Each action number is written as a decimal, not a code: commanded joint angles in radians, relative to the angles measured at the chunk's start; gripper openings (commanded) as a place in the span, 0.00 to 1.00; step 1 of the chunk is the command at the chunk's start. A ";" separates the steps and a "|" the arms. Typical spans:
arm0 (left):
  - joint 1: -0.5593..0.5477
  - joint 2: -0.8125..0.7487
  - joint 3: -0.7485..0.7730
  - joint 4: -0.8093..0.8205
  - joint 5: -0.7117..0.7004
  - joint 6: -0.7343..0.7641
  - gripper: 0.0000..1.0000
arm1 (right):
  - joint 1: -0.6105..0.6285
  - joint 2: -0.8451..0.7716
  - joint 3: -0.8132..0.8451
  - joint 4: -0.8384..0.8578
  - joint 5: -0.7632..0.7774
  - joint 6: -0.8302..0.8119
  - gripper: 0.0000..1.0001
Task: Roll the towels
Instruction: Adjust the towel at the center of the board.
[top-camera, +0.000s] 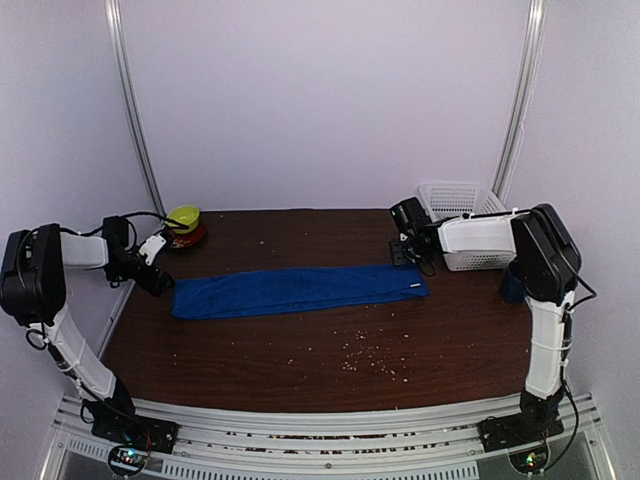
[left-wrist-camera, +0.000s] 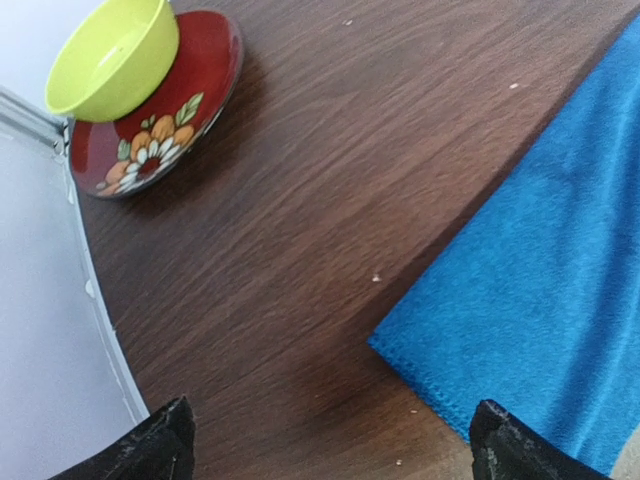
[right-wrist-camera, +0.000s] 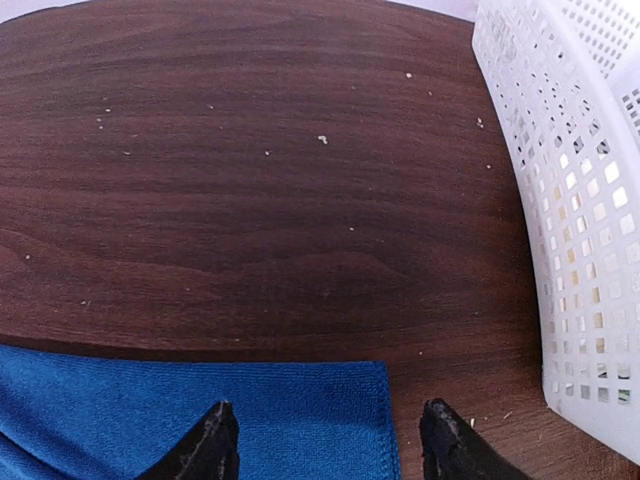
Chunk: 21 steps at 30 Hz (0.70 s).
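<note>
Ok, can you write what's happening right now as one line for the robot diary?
blue towel: flat, unrolled | left gripper: open, over towel's left end | right gripper: open, over towel's right end, near basket

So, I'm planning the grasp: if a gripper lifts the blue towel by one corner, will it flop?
Probably floppy: the blue towel lies flat as a thin cloth strip, so a lifted corner would likely drape. Its fuzzy weave on the table suggests it may bunch rather than slide if pushed.

The royal blue towel lies flat and unrolled, a long strip running sideways across the table.
</note>
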 joint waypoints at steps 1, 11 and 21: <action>-0.023 0.028 -0.033 0.098 -0.120 -0.046 0.98 | -0.028 0.041 0.058 -0.051 0.034 0.036 0.63; -0.095 0.078 -0.075 0.193 -0.296 -0.082 0.98 | -0.070 0.116 0.093 -0.055 0.003 0.053 0.62; -0.104 0.107 -0.098 0.275 -0.459 -0.098 0.98 | -0.086 0.121 0.068 -0.032 -0.077 0.064 0.42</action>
